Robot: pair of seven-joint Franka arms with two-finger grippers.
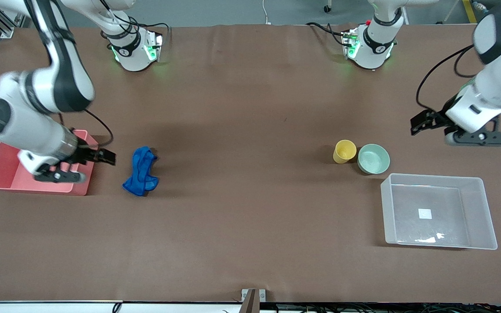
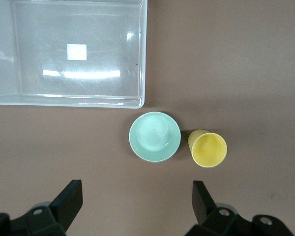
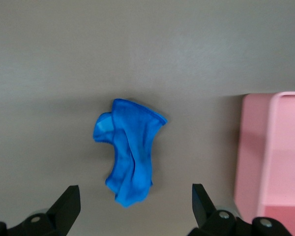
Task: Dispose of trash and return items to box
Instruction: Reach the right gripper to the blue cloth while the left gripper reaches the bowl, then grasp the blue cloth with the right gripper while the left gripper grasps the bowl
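The blue rag (image 1: 141, 172) lies crumpled on the table beside the pink bin; it also shows in the right wrist view (image 3: 131, 155). My right gripper (image 1: 106, 157) (image 3: 135, 191) is open and empty, over the table between the pink bin and the rag. The yellow cup (image 1: 344, 151) (image 2: 208, 148) and the mint-green bowl (image 1: 373, 159) (image 2: 154, 136) stand upright side by side, touching or nearly so. The clear box (image 1: 476, 191) (image 2: 143, 59) is empty, nearer the front camera than the bowl. My left gripper (image 1: 418, 123) (image 2: 137, 186) is open and empty, above the table by the cup and bowl.
A pink opaque bin (image 1: 2, 171) (image 3: 255, 147) sits at the right arm's end of the table, partly under the right arm. A white sticker (image 1: 425, 213) marks the clear box's bottom. Both arm bases stand along the table's back edge.
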